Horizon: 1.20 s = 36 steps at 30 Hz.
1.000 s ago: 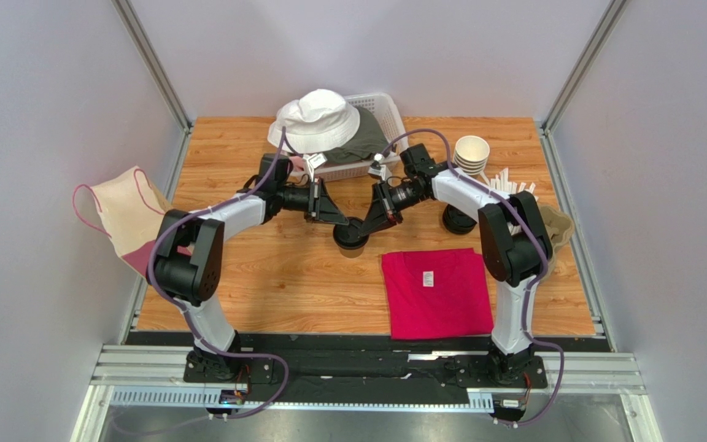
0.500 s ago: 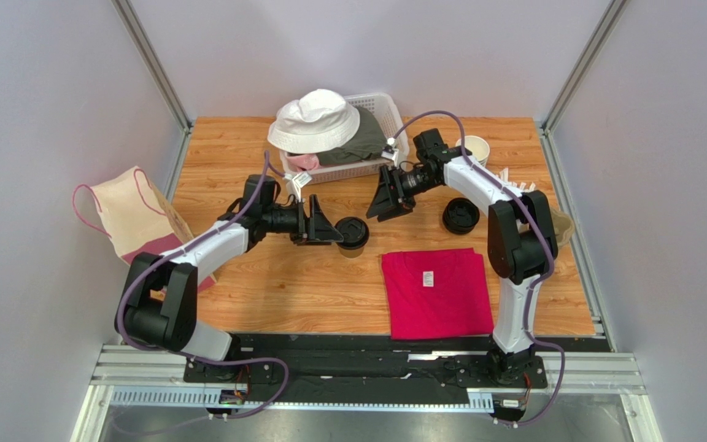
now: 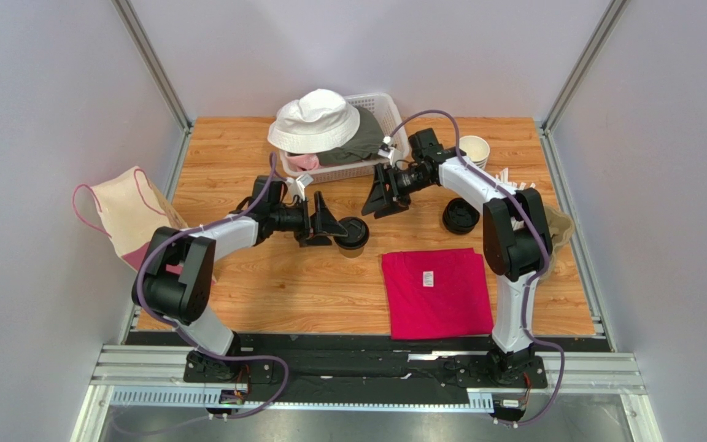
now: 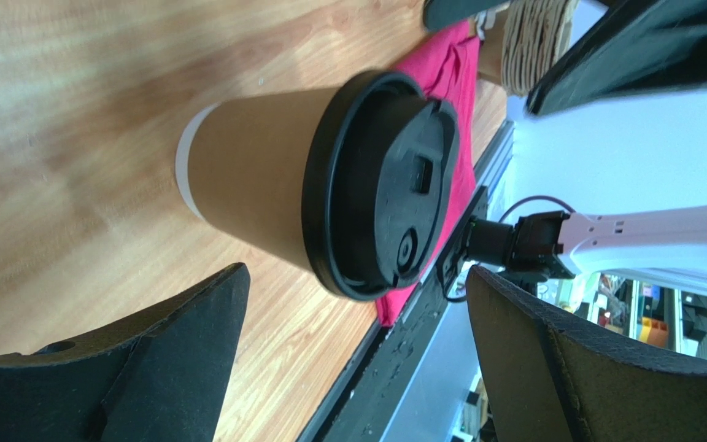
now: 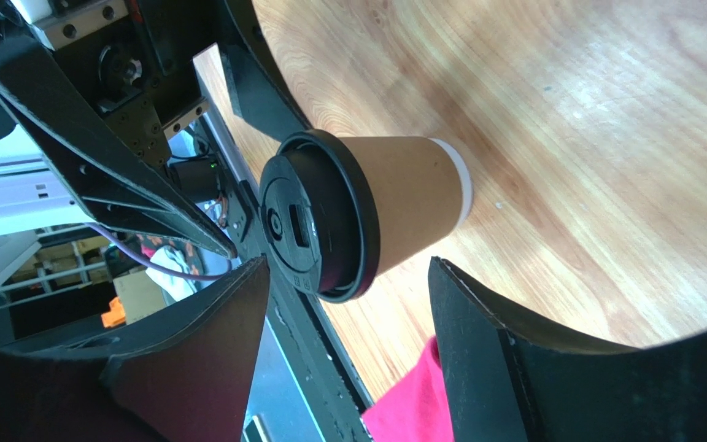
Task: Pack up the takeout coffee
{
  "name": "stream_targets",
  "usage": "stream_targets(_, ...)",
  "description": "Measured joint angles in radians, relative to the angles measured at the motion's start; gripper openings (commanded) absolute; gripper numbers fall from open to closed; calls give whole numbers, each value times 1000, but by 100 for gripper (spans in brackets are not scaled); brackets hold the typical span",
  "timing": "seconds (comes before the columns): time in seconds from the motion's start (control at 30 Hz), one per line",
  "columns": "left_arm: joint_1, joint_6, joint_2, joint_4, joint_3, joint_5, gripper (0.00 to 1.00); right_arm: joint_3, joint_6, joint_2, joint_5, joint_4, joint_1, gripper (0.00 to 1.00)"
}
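Top external: the takeout coffee (image 3: pixel 352 232) stands upright near the middle of the wooden table (image 3: pixel 265 285). The left gripper (image 3: pixel 337 230) lies low at the cup's 9 o'clock, with its fingers spread wide, both still to the left of the cup; this view does not show whether they touch it. The right gripper (image 3: pixel 373 204) hangs at the cup's 1 o'clock, apart from it, also spread. A pink T-shirt (image 3: pixel 436 293) lies flat at the cup's 5 o'clock. A white hat (image 3: pixel 316 120) rests on a white basket (image 3: pixel 383 110) at 12 o'clock. A stack of loose lids (image 3: pixel 459 216) sits at 3 o'clock, and a stack of white cups (image 3: pixel 472 149) at 2 o'clock

Left wrist: the frame is rolled, so the tan cup appears sideways, its black lid (image 4: pixel 380 184) pointing to 3 o'clock. Both fingers (image 4: pixel 173 359) stand wide at 7 and 5 o'clock, clear of the cup, with bare wood between

Right wrist: the cup again appears sideways, lid toward 9 o'clock. This gripper's fingers (image 5: pixel 505 368) are wide apart and hold nothing, and the cup sits ahead of them, untouched. The left gripper's dark fingers show at the lid's 10 o'clock, just beside it
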Motion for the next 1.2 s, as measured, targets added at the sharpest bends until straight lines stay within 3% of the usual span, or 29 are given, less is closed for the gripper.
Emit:
stream_targets(0.47, 3, -122, 85, 162, 69, 2, 96, -151, 69, -6, -29, 87, 47, 69)
stream_targets(0.83, 46, -167, 121, 193, 102, 3, 96, -211, 96, -64, -61, 120, 87, 69)
stream_targets(1.2, 131, -195, -122, 48, -50, -2, 99, -253, 207, -64, -72, 246, 114, 72)
